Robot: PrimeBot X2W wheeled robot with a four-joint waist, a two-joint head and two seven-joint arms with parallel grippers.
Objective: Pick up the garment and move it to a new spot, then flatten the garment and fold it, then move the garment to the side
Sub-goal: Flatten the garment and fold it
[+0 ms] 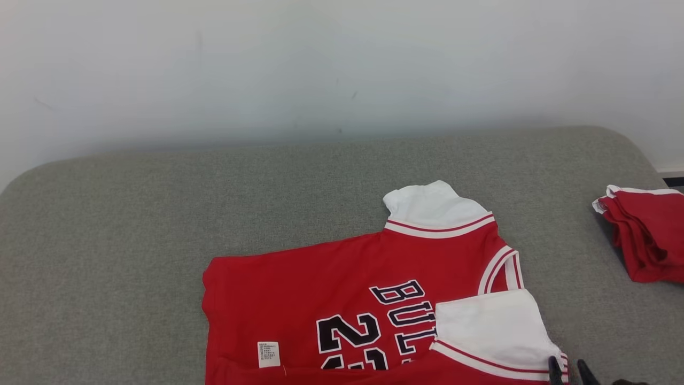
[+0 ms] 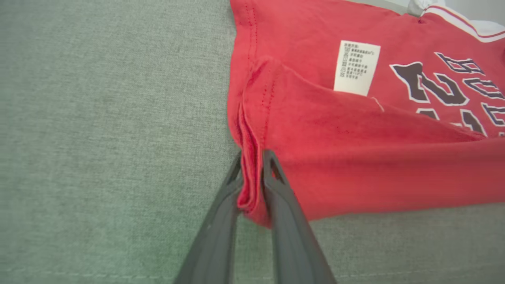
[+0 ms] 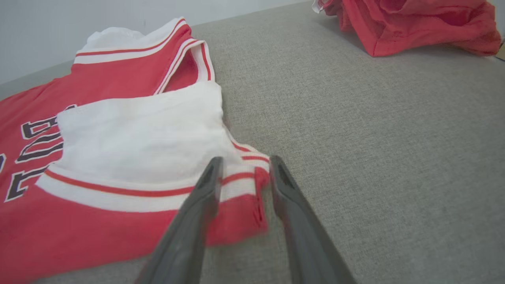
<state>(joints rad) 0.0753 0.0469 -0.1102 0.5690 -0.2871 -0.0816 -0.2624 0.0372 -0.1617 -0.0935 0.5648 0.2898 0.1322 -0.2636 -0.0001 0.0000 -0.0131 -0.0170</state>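
Observation:
The garment, a red jersey with black lettering and white sleeves, lies on the grey cushion with its near edge folded over toward the back. In the left wrist view my left gripper is shut on the folded red hem corner of the garment, below its white label. In the right wrist view my right gripper stands open. The striped sleeve corner of the garment lies loose between its fingers. The right gripper's tips show at the bottom edge of the head view, by that corner.
Another red garment with white edging lies bunched at the far right of the grey cushion; it also shows in the right wrist view. A pale wall stands behind the cushion. Bare cushion extends left of the jersey and behind it.

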